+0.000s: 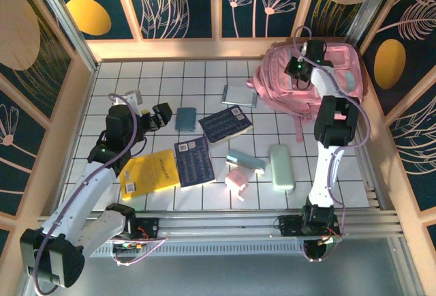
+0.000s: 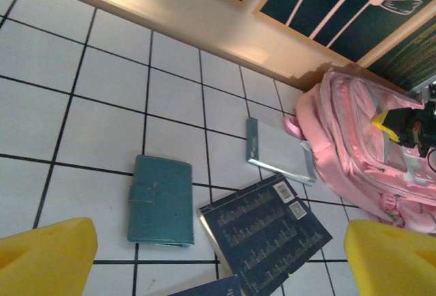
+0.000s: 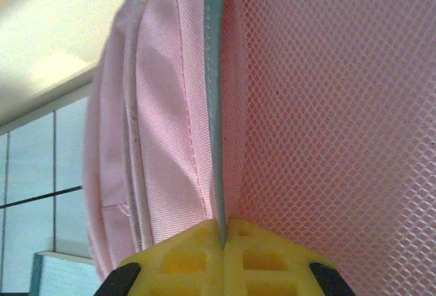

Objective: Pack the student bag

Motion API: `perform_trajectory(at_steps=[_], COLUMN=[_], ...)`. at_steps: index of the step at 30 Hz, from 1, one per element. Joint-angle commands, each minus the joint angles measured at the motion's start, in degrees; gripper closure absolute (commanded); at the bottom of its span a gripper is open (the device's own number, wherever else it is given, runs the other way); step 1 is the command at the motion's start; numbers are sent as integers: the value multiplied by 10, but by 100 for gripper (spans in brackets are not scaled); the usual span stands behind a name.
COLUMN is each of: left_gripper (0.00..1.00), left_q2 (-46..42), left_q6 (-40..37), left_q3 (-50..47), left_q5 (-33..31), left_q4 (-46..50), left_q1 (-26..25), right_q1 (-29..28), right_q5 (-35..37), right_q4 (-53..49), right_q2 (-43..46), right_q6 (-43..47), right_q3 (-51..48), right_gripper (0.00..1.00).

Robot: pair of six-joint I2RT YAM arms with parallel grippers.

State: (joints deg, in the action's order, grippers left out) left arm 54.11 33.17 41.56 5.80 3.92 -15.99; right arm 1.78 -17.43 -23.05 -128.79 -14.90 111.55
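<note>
Against the yellow tips of the right pincer (image 3: 223, 231), the bag (image 3: 327, 105) is pink, part mesh, with a grey-blue trim (image 3: 214, 71). Ahead of the left pincer (image 2: 219, 258), yellow too: a teal wallet (image 2: 160, 200), a navy book (image 2: 266, 231) printed white, white tiles (image 2: 102, 71) gridded black.

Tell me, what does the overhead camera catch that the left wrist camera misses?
Overhead adds the yellow book, mint case, blue case and pink box. The left wrist adds barcode labels on the navy book and the spread yellow fingertips of the left gripper. Both show bag, navy book, teal wallet, grey notebook.
</note>
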Motion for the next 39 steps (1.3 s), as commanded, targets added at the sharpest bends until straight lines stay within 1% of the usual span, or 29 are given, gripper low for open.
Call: perform_trajectory(at_steps=[1, 3, 6, 9, 13, 15, 17, 20, 24, 28, 31, 36, 39], left_gripper=[6, 9, 18, 21, 26, 27, 27, 27, 28, 30, 30, 35, 40], left_q2=[4, 11, 24, 31, 58, 83, 113, 170, 241, 326, 380, 458, 503], left_q6=[-9, -13, -17, -10, -18, -31, -52, -76, -76, -85, -83, -79, -67], left_q3=[9, 19, 36, 46, 70, 94, 127, 181, 230, 307, 360, 432, 468], left_q5=[28, 54, 94, 104, 111, 104, 79, 41, 15, -15, -21, -33, -20], left_q4=[-19, -21, -27, -37, -30, -12, 13, 46, 53, 72, 78, 89, 98], left_q1=[2, 1, -1, -7, -29, -56, -98, -162, -222, -282, -306, -314, -316], right_q1=[-8, -7, -7, -7, -9, -12, -19, -41, -72, -94, -102, -105, -105], right_q5=[-16, -26, -40, -49, -67, -67, -63, -18, 40, 55, 57, 51, 40], right_q4=[8, 6, -1, 12, 35, 52, 79, 88, 56, 40, 37, 34, 33], right_q2=[105, 126, 152, 186, 223, 242, 264, 285, 283, 274, 277, 283, 286], right_q6=[2, -3, -15, -38, -95, -137, -183, -240, -296, -349, -381, -417, -436], right_q3=[3, 6, 1, -32, -77, -108, -145, -171, -156, -141, -131, -105, -95], right_gripper=[100, 100, 100, 100, 100, 100, 100, 100, 100, 100, 100, 100, 100])
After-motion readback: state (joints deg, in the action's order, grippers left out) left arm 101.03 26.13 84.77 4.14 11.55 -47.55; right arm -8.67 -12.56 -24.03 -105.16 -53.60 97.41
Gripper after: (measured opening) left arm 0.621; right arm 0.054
